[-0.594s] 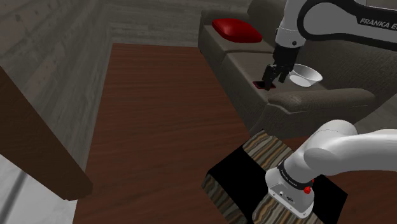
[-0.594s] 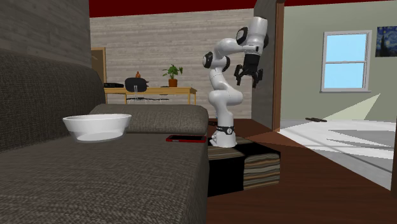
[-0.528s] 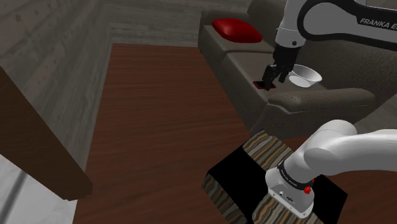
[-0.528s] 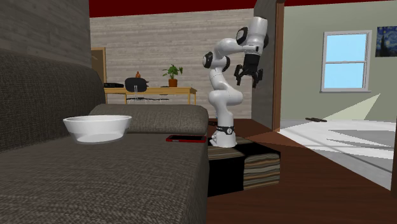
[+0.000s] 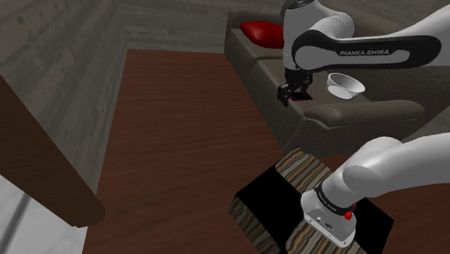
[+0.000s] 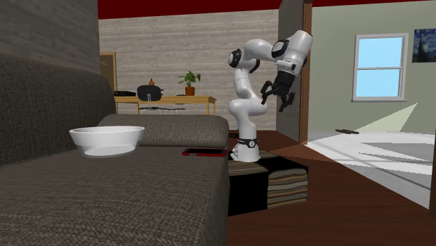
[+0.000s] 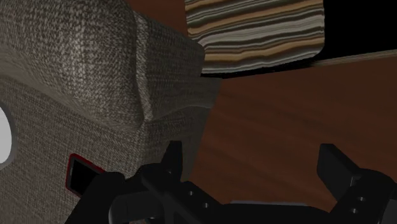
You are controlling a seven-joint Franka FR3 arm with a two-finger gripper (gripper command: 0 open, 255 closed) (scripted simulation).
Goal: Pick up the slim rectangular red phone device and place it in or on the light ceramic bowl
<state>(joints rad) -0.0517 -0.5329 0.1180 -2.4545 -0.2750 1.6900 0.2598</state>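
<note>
Take the second exterior view from left to right. The bowl sits on the sofa seat. The phone lies flat at the bowl's three o'clock, well apart from it and near the seat's edge. The gripper hangs in the air at about two o'clock of the phone, out past the end of the sofa. Its fingers stand wide apart and hold nothing; in the wrist view you see bare floor between them.

The step in hand looks to be the approach. Bring the hand over the seat until the phone lies between the fingers, not outside one of them. Turn the hand so they close across the phone's narrow width. The phone is thin and lies on fabric, so I'd go low enough to catch its edges before closing.

In the wrist view the hand covers much of the phone, and the bowl is cut to a white sliver. In the shoulder view the gripper overlaps the phone, so its height above the seat is hard to judge.
</note>
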